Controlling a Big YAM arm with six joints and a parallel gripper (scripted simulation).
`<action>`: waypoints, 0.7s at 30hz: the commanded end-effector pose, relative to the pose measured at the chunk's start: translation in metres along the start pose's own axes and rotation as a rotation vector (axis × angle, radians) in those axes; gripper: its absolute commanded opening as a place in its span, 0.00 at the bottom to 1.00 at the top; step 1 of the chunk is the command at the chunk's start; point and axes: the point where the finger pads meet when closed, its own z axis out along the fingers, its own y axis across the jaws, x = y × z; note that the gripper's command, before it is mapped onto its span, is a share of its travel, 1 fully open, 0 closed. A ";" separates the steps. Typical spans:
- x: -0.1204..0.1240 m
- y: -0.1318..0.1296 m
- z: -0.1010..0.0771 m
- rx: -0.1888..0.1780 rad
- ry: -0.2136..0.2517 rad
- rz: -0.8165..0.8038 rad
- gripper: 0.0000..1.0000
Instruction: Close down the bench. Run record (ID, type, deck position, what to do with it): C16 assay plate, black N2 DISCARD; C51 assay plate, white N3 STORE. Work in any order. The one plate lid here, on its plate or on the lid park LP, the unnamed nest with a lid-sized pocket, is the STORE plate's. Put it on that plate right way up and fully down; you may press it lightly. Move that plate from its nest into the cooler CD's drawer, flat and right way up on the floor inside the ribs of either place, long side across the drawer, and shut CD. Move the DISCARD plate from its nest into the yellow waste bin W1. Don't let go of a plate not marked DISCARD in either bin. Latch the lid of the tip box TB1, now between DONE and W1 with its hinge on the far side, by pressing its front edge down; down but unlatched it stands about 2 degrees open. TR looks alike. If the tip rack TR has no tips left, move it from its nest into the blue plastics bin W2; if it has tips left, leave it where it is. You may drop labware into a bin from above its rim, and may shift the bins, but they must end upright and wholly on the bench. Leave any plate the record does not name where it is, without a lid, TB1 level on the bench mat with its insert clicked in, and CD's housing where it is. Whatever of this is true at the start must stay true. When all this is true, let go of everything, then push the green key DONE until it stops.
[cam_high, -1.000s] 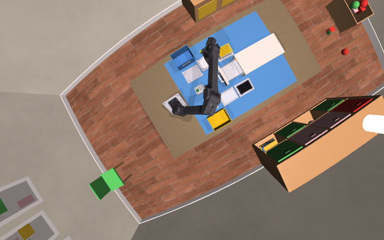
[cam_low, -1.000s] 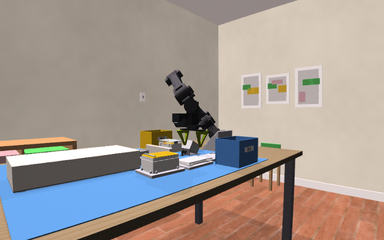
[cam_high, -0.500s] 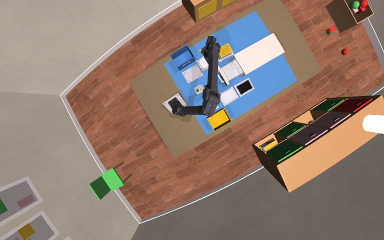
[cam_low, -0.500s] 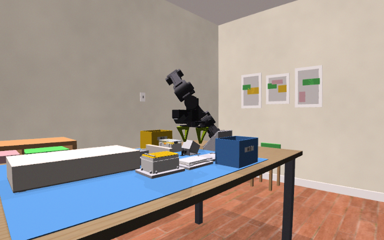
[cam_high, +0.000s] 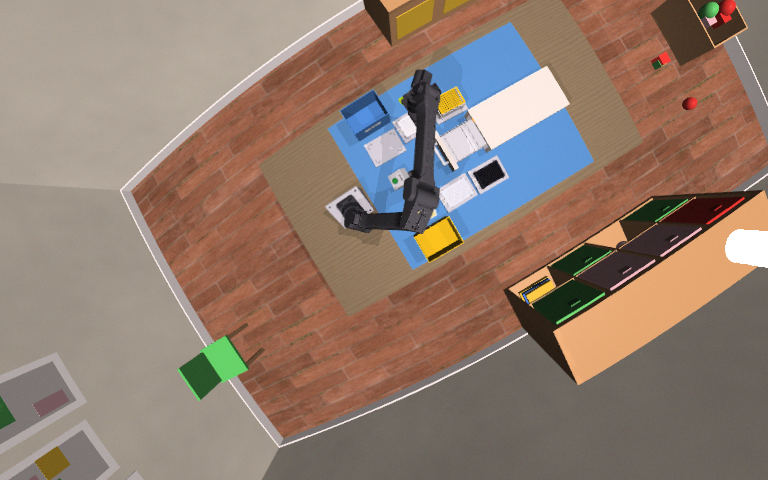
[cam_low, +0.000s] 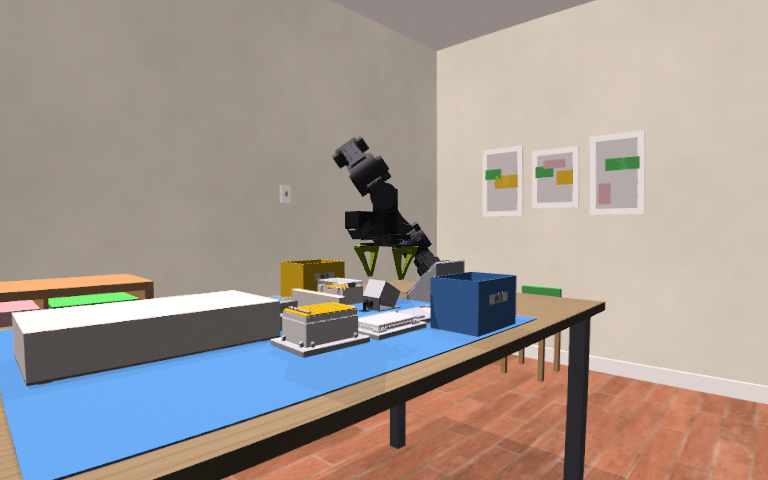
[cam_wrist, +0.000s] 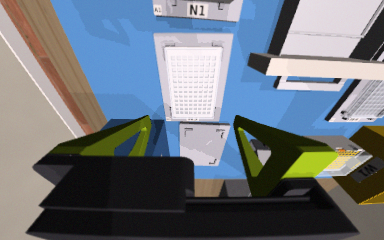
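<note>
My gripper (cam_wrist: 192, 119) is open and empty. It hangs above the bench over a white plate (cam_wrist: 192, 75) in its nest, and also shows in the side view (cam_low: 386, 260). The lid park LP (cam_wrist: 204, 144) lies just below that plate; I cannot tell whether a clear lid lies in it. The black plate (cam_high: 488, 174) and another white plate (cam_high: 456, 192) sit in their nests on the far side of my arm. The cooler (cam_high: 518, 104) has its drawer (cam_high: 461, 141) pulled out. The tip rack (cam_high: 451, 101) shows yellow tips. The tip box TB1 (cam_wrist: 345, 157) sits beside the yellow bin (cam_high: 437, 237).
The blue bin (cam_high: 365, 116) stands near the bench edge beside the lid park. The green DONE key (cam_high: 396, 180) sits next to my arm's elbow. My arm's base (cam_high: 348, 209) stands on the wooden table off the blue mat.
</note>
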 end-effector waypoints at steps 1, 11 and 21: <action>-0.019 0.003 -0.037 -0.037 -0.052 0.037 1.00; -0.018 0.005 -0.051 -0.038 -0.058 0.032 1.00; -0.012 0.002 -0.037 -0.022 -0.030 0.021 1.00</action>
